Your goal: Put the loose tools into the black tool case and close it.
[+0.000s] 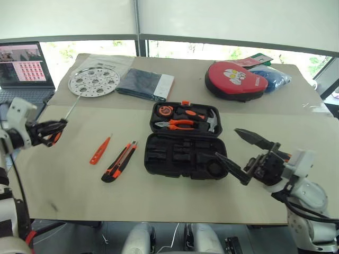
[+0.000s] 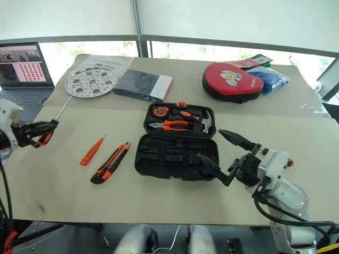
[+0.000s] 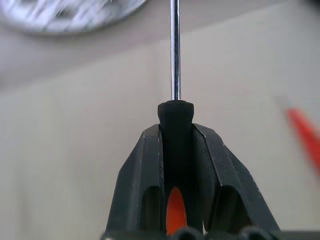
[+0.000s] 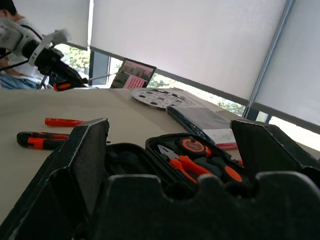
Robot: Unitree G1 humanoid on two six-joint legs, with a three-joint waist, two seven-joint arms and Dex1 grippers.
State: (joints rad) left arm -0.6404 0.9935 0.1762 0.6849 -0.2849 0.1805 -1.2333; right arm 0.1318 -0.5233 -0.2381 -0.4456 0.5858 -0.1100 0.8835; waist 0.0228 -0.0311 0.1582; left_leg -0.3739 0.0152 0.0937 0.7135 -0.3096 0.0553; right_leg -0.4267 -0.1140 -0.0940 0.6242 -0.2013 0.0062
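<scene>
The black tool case [image 1: 183, 156] lies open mid-table; its far half holds orange-handled pliers, a hammer and a tape measure, while its near half shows mostly bare slots. Left of the case lie a slim orange tester screwdriver [image 1: 99, 151] and a black-and-orange utility knife [image 1: 119, 161]. At the far left, above the table, my left gripper [image 1: 59, 127] is shut on the black-and-orange handle of a long screwdriver [image 3: 174, 50], whose shaft points away toward the metal disc. My right gripper [image 1: 228, 144] stands open just right of the case, nothing between its fingers.
Along the back of the table sit a perforated metal disc [image 1: 94, 81], a dark folded packet [image 1: 144, 84], a red oval pouch [image 1: 235, 79] and a blue bag [image 1: 273, 76]. A laptop [image 1: 24, 69] stands at the far left. The right wrist view shows a person [image 4: 12, 20] beyond the left arm.
</scene>
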